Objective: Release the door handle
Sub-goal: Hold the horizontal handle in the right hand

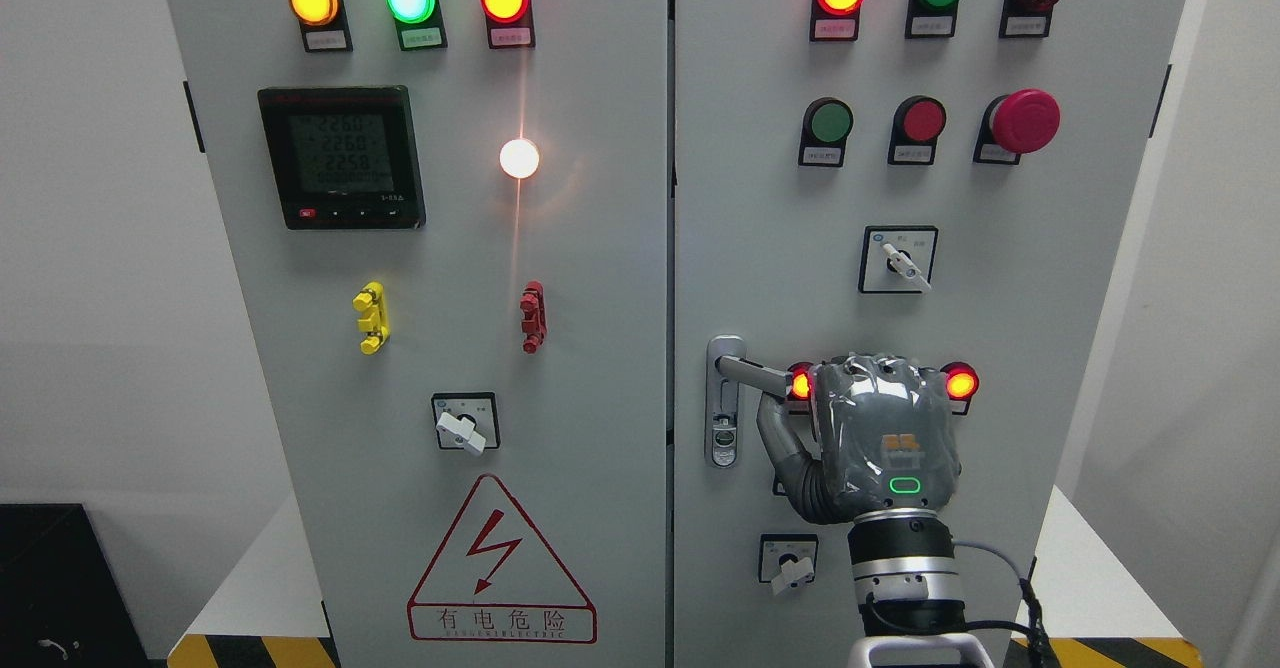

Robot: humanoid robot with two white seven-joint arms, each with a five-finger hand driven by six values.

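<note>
You're looking at the right robot hand (880,433) curling around the door handle (748,373) on the cabinet's right door (1050,348); pulling away before fingers uncurl risks snagging it.

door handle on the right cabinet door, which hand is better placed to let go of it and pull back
Right. The right hand sits at the door handle, its arm entering from the lower right, with the thumb curling up under the lever. Whether the fingers grip it can't be seen. The left arm is not in view.
</note>
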